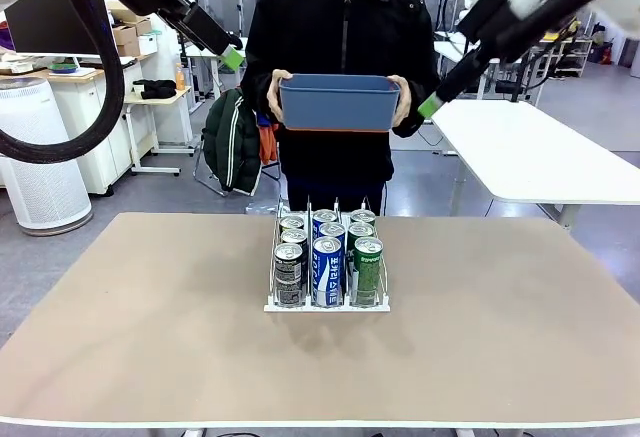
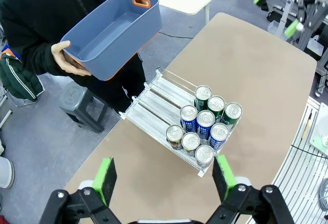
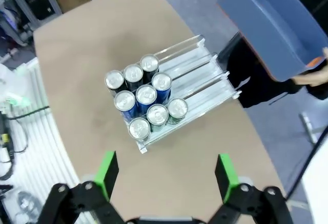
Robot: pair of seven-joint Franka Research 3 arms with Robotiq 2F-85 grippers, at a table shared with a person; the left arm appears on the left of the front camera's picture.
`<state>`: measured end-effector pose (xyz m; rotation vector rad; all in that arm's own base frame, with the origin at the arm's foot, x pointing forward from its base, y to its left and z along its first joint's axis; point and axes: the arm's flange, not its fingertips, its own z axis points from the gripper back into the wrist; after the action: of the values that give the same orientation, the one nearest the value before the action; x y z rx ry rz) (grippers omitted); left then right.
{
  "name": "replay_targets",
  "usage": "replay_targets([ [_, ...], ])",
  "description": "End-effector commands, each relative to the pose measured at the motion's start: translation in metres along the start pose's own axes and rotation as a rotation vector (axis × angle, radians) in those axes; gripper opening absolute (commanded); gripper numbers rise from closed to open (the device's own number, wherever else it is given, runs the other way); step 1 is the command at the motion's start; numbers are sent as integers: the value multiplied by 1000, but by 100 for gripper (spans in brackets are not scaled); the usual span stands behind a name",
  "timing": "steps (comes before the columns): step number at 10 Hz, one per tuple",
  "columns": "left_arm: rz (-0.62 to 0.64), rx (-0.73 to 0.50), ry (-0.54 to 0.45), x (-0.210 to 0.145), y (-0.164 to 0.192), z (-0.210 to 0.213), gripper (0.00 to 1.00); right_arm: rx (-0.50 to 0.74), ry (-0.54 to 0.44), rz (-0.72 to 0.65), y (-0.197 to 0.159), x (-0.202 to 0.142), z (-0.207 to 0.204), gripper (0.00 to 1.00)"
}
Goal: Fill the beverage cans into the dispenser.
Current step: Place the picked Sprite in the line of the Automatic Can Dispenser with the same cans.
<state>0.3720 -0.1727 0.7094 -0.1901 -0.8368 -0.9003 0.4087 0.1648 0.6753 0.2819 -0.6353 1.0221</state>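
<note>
Silver-topped beverage cans (image 2: 205, 127) stand nine strong in the dispenser (image 2: 159, 106), three to each lane, packed at the end nearer the robot, with the lanes bare toward the person. In the left wrist view the left gripper (image 2: 166, 177) hangs above the table (image 2: 256, 70) with its green pads wide apart and nothing between them; the rack lies just beyond its fingertips. The right gripper (image 3: 166, 170) is likewise spread and empty, raised over the table, the cans ahead of its pads. Beyond the dispenser, the person holds a blue tub (image 1: 338, 102) in both hands, its inside empty.
</note>
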Motion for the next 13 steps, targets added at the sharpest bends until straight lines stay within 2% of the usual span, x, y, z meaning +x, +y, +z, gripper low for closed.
replay_targets([
  [1,0,2,1,0,1,0,100,21,-19,-8,-24,18,18,100],
  [6,0,2,1,0,1,0,100,-75,-52,-39,-28,28,66,100],
  [13,0,2,1,0,1,0,100,-82,-57,-27,-29,29,71,100],
])
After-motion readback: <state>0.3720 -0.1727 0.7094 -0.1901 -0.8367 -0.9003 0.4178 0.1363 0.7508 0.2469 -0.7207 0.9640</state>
